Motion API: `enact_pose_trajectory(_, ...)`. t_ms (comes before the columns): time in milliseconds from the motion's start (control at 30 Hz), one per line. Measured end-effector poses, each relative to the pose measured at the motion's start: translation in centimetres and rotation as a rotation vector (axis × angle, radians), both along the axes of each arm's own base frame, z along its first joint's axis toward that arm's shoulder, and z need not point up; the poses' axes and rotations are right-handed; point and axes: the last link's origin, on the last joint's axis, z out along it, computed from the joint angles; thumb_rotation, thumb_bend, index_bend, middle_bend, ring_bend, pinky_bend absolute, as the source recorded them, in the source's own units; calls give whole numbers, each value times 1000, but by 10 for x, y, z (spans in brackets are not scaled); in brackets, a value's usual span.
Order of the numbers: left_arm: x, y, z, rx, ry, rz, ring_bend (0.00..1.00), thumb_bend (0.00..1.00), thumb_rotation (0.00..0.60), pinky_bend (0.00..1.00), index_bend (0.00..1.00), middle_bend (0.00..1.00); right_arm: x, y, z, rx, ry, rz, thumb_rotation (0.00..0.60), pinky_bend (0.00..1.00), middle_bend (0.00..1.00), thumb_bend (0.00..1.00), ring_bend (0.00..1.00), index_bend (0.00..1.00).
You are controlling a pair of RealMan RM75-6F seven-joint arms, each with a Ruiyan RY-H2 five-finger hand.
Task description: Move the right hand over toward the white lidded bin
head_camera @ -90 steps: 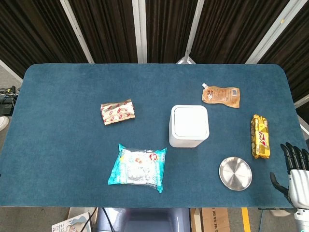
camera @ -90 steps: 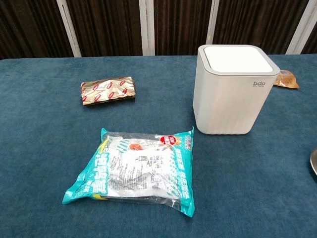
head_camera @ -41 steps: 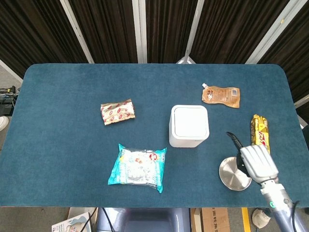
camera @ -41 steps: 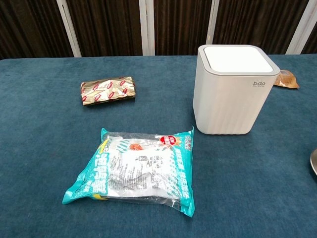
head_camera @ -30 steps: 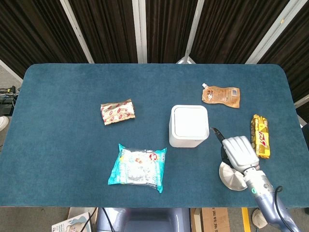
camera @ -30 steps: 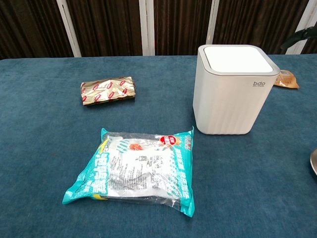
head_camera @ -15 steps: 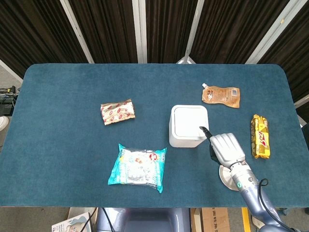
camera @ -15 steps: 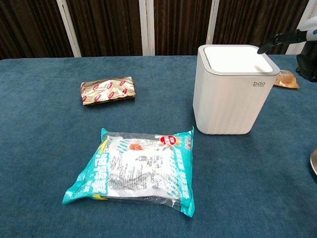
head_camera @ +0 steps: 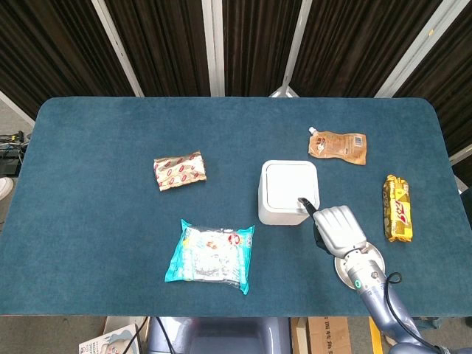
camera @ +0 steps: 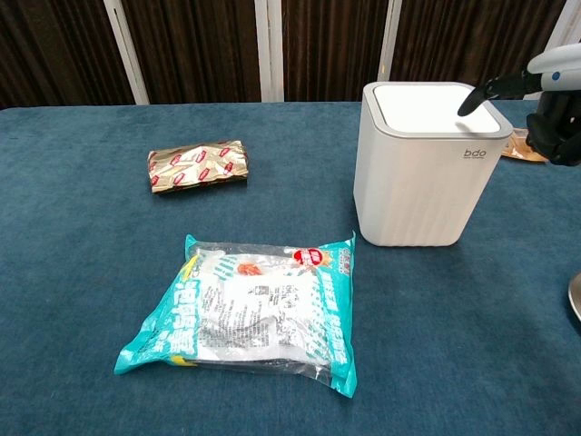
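Your right hand point(head_camera: 338, 229) hangs just right of the white bin point(head_camera: 288, 192) near the frame's centre — holding nothing, most fingers curled down, one dark finger point(camera: 486, 92) stretched over the lid's right edge — above a steel dish point(head_camera: 376, 267).

In the chest view the right hand point(camera: 549, 100) was cut off by the right edge, so only one extended dark finger point(camera: 486, 91) over the white lidded bin point(camera: 427, 163) and part of the palm showed, and whether that fingertip touched the lid could not be told. The steel dish point(head_camera: 366, 267) was partly hidden under the hand's wrist in the head view and showed only as a sliver at the chest view's right edge. The left hand appeared in neither view, and the brown pouch point(camera: 519, 145) lay mostly hidden behind the bin and hand in the chest view only.
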Motion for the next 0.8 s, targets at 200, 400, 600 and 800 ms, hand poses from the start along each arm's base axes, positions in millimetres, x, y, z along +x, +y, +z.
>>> enact_pose_trajectory(200,0,0,0,-1,-1,0,0,33,600,0,179,49,-2,1,-4,10,14,-3,600,821,837,899,852,224)
enact_pose_trajectory(400,0,0,0,2,-1,0,0,32,600,0,179,49,-3,2,-8,20,31,1,600,820,837,898,852,267)
enact_pose_trajectory(600,0,0,0,3,-1,1,0,32,600,0,179,49,0,1,-8,12,19,9,600,820,813,875,837,46)
enact_pose_trajectory(800,-1,-1,1,6,-5,5,0,33,600,0,179,49,7,2,8,-60,-74,35,600,505,176,464,389,0)
